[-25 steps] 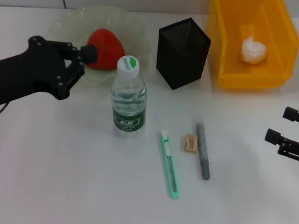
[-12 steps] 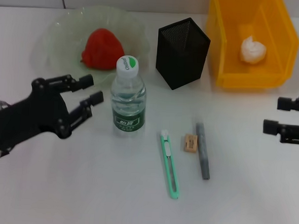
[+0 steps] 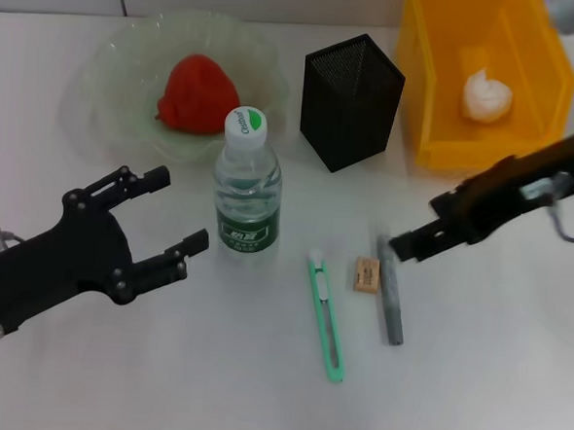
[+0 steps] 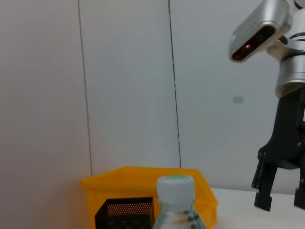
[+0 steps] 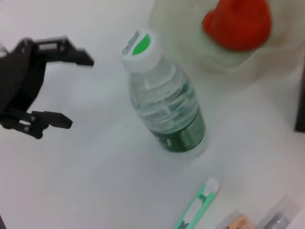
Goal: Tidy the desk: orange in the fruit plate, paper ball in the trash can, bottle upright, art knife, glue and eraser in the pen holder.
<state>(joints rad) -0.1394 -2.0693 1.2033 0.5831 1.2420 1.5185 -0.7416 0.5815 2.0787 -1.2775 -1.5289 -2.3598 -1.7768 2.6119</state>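
Observation:
The orange (image 3: 190, 92) lies in the green glass fruit plate (image 3: 101, 62). In the yellow trash can (image 3: 543, 89) sits the paper ball (image 3: 486, 96). The bottle (image 3: 247, 188) stands upright, with my open left gripper (image 3: 178, 208) just to its left and holding nothing. The green art knife (image 3: 326, 315), the eraser (image 3: 366, 275) and the grey glue stick (image 3: 391, 290) lie flat in front of the black mesh pen holder (image 3: 351, 100). My right gripper (image 3: 404, 247) hovers over the glue's far end; in the left wrist view the right gripper (image 4: 281, 202) hangs open and empty.
The right wrist view shows the bottle (image 5: 164, 105), the left gripper (image 5: 78, 93), the orange (image 5: 238, 21) and the knife (image 5: 195, 207). The pen holder stands between plate and trash can at the back. Bare white table lies in front of the knife.
My left gripper has drawn back from the plate toward the table's front, now spread open beside the bottle. The right arm has swung in from the right edge to over the glue.

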